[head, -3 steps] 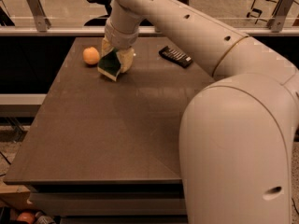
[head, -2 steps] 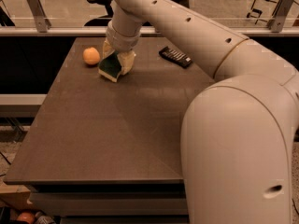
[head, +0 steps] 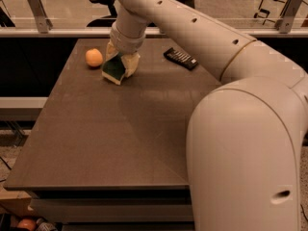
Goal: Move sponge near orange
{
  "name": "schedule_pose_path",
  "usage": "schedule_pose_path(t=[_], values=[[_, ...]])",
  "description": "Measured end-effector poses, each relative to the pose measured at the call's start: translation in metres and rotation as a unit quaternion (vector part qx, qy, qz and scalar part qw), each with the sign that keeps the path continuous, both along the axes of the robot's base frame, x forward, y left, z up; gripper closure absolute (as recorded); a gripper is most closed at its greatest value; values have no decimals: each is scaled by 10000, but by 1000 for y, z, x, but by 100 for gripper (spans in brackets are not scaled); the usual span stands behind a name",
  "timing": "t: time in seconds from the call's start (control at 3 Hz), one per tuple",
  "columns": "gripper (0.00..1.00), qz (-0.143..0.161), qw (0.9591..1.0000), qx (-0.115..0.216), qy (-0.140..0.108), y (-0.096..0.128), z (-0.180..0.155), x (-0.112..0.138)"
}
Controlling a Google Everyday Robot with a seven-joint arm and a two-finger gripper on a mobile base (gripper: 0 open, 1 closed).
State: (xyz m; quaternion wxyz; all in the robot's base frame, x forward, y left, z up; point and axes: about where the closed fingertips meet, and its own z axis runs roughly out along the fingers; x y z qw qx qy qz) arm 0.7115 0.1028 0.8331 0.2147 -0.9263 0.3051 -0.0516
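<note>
The sponge [head: 114, 70], dark green on top with a pale yellow layer beneath, sits tilted at the far left of the brown table [head: 110, 129]. My gripper [head: 120, 61] reaches down onto it from above, with pale fingers [head: 131, 64] on either side of the sponge. The orange [head: 94, 57], small and round, lies just left of the sponge, a short gap away.
A black remote [head: 180, 58] lies at the far right of the table. My large white arm [head: 231, 129] fills the right side of the view. A railing and a chair stand behind the table. Small objects lie on the floor at the lower left.
The gripper and sponge have shifted very slightly; the orange and remote have not moved.
</note>
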Motion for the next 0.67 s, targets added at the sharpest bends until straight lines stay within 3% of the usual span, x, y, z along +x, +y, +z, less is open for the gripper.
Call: schedule_pose_path(t=[0.67], values=[[35, 9, 10000, -6, 17, 1, -1, 0]])
